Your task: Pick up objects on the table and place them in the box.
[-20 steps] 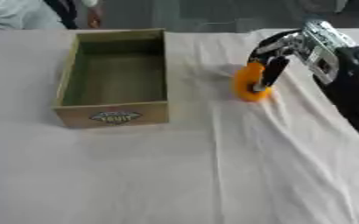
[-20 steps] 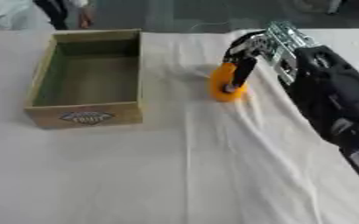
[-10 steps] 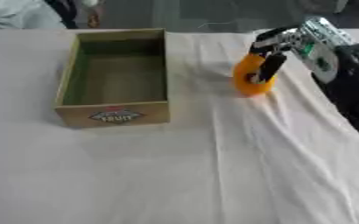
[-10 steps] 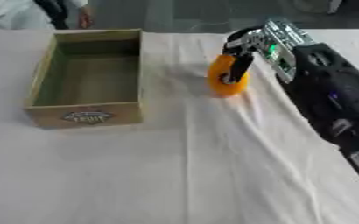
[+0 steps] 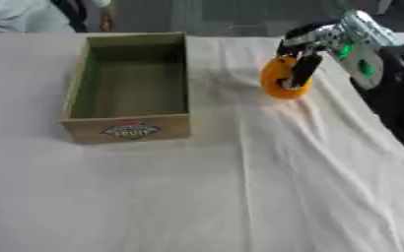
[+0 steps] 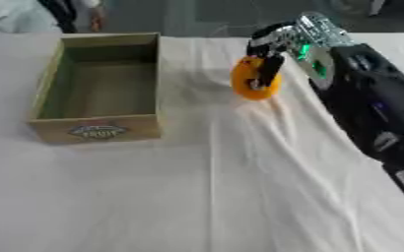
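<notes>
Orange round object: smooth, likely light, rigid, may roll; right hand fingers curled round it; grip across widest part. Box empty.

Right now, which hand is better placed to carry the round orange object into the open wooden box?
The right hand: its fingers already curl around the round orange object, just right of the open wooden box. The left hand shows in neither view.
</notes>
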Controlling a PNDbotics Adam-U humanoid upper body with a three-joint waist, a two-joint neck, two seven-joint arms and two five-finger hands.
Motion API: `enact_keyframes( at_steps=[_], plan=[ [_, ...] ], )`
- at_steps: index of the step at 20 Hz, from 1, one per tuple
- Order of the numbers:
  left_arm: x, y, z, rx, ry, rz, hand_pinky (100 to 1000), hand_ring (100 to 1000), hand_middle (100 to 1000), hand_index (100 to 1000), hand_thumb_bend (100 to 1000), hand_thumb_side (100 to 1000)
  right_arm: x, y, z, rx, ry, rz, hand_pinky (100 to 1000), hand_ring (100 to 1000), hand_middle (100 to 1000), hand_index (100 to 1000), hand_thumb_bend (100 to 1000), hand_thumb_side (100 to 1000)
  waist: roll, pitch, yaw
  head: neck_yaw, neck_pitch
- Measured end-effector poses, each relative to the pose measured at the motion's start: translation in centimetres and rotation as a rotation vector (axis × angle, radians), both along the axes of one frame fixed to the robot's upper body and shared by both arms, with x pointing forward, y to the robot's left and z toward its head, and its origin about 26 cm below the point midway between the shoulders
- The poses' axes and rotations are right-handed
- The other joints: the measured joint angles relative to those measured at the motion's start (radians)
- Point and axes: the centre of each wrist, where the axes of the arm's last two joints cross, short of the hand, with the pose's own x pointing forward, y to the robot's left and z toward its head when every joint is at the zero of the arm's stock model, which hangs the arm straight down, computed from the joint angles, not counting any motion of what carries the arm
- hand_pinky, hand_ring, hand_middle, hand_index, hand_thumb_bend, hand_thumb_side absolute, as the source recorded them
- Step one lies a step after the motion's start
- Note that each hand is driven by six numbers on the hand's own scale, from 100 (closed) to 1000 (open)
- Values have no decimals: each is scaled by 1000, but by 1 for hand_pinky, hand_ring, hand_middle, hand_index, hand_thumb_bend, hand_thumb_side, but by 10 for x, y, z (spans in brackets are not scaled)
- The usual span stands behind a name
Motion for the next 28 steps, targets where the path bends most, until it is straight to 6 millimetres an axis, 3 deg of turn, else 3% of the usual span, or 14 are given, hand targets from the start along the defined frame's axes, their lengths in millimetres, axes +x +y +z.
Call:
enact_keyframes(
  at_steps=[11, 18, 28],
  plan=[
    [0, 0, 0, -2, 0, -2, 642, 717, 649, 856, 100, 912, -17, 28, 41, 47, -167, 35, 717, 736, 356, 439, 100, 291, 0, -10, 0, -2, 0],
    [0, -1, 1, 1, 0, -9, 641, 718, 649, 856, 100, 912, -35, 81, 69, 93, -298, 145, 718, 727, 340, 432, 100, 282, 0, -14, 16, -18, 0],
    [1, -4, 2, 2, 0, -29, 641, 718, 649, 855, 100, 913, -48, 142, 70, 164, -374, 254, 720, 725, 336, 440, 100, 280, -8, -15, 44, -44, 0]
  ],
)
